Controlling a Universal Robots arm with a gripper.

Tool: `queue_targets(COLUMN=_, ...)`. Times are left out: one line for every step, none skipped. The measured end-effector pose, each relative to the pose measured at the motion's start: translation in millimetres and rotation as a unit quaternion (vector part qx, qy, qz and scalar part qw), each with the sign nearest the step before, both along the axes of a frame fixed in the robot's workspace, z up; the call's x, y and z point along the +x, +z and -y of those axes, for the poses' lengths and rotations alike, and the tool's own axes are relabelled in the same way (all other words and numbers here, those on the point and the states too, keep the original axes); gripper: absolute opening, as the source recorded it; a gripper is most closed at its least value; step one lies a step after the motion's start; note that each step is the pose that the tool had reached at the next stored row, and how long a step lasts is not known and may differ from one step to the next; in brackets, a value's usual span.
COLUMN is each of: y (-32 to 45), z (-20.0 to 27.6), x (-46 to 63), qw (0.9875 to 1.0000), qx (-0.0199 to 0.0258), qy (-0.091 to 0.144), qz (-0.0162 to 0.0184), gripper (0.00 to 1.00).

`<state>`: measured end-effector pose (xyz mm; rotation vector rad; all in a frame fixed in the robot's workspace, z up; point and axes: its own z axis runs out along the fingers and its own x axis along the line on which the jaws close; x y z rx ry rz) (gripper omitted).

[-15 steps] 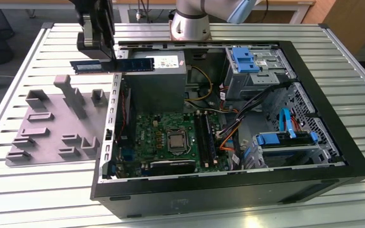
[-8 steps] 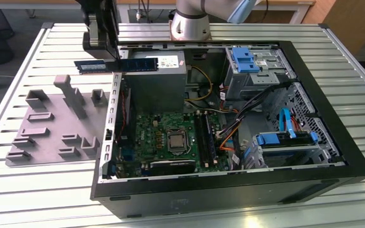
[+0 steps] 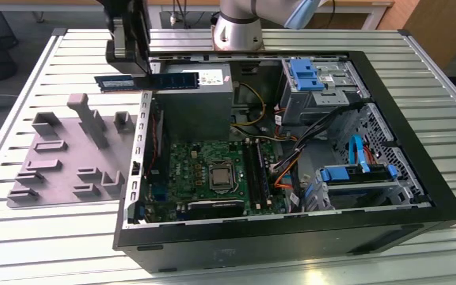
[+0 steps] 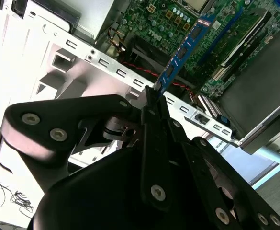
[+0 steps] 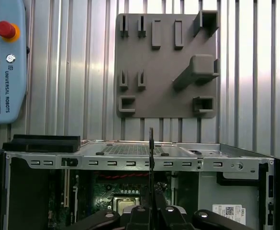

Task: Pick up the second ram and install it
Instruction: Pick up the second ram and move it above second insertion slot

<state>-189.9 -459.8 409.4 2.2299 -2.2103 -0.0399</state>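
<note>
1. My gripper (image 3: 141,70) is closed on the second ram (image 3: 117,82), pinching its flat faces with no gap to spare. It touches nothing else.
2. A white printed label (image 5: 228,211) sits on the power supply in the computer case (image 5: 130,155). The teach pendant (image 5: 3,62) beside it also carries print.
3. In the exterior view the ram hangs level in the air over the case's rim, near the power supply (image 3: 192,104), and sticks out on both sides of my fingers. In the second wrist view it juts from my fingertips with the motherboard (image 4: 226,28) behind it. It is well apart from the grey fixture plate (image 3: 62,160).
</note>
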Motion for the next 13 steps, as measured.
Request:
queue_targets(y=0.0, z=0.0, x=2.2, qw=1.0000, qx=0.0000, qy=0.000, qz=0.0000, gripper=0.14)
queue_targets(y=0.0, z=0.1, x=4.5, qw=1.0000, qx=0.0000, qy=0.000, qz=0.0000, gripper=0.14)
queue_targets(y=0.0, z=0.0, x=6.7, qw=1.0000, qx=0.0000, qy=0.000, qz=0.0000, gripper=0.14)
queue_targets(y=0.0, z=0.1, x=8.7, qw=1.0000, qx=0.0000, qy=0.000, qz=0.0000, gripper=0.14)
queue_targets(y=0.0, z=0.1, x=10.6, qw=1.0000, qx=0.0000, qy=0.000, qz=0.0000, gripper=0.14)
queue_targets(y=0.0, z=0.1, x=12.4, qw=1.0000, qx=0.0000, qy=0.000, qz=0.0000, gripper=0.14)
queue_targets(y=0.0, z=0.0, x=14.2, qw=1.0000, qx=0.0000, qy=0.000, qz=0.0000, gripper=0.14)
queue_targets(y=0.0, z=0.0, x=15.9, qw=1.0000, qx=0.0000, qy=0.000, qz=0.0000, gripper=0.14)
queue_targets(y=0.0, z=0.1, x=17.3, qw=1.0000, qx=0.0000, qy=0.000, qz=0.0000, gripper=0.14)
queue_targets(y=0.0, z=0.1, x=18.7, qw=1.0000, qx=0.0000, qy=0.000, qz=0.0000, gripper=0.14)
queue_targets(y=-0.1, z=0.1, x=20.1, qw=1.0000, qx=0.0000, qy=0.000, qz=0.0000, gripper=0.14)
queue_targets(y=0.0, z=0.1, x=21.6, qw=1.0000, qx=0.0000, qy=0.000, qz=0.0000, gripper=0.14)
queue_targets(y=0.0, z=0.1, x=22.9, qw=1.0000, qx=0.0000, qy=0.000, qz=0.0000, gripper=0.14)
